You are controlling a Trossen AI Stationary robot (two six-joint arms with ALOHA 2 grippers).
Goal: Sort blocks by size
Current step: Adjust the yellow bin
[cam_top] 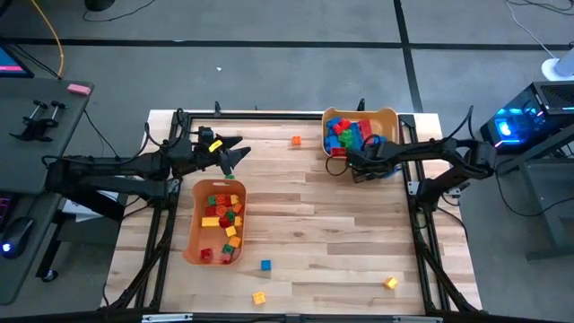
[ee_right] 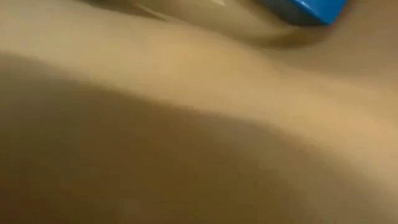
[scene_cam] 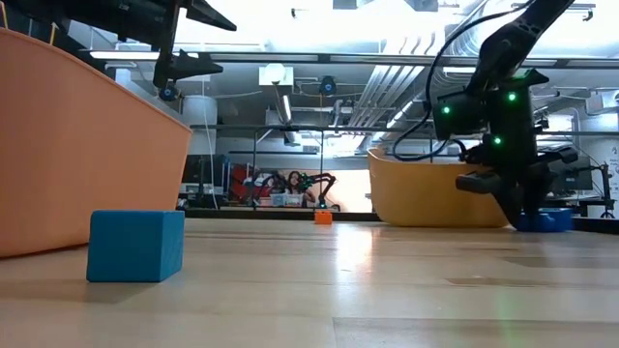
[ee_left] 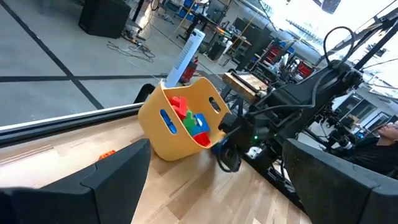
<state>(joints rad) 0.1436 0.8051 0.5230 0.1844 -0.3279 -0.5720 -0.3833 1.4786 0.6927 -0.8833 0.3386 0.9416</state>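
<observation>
Right gripper (scene_cam: 517, 208): low beside the far bin (cam_top: 387, 117), at a blue block (scene_cam: 545, 219); grip unclear.
Left gripper (cam_top: 235, 160): jaws wide, above the near bin (cam_top: 190, 224).

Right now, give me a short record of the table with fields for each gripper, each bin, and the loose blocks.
left gripper: open, raised above the near bin's far end
right gripper: down at the table by the far bin, beside a blue block; grip unclear
near bin: holds small mixed-colour blocks
far bin: holds larger red, blue and green blocks
loose blocks: orange, blue, yellow, orange-yellow
</observation>
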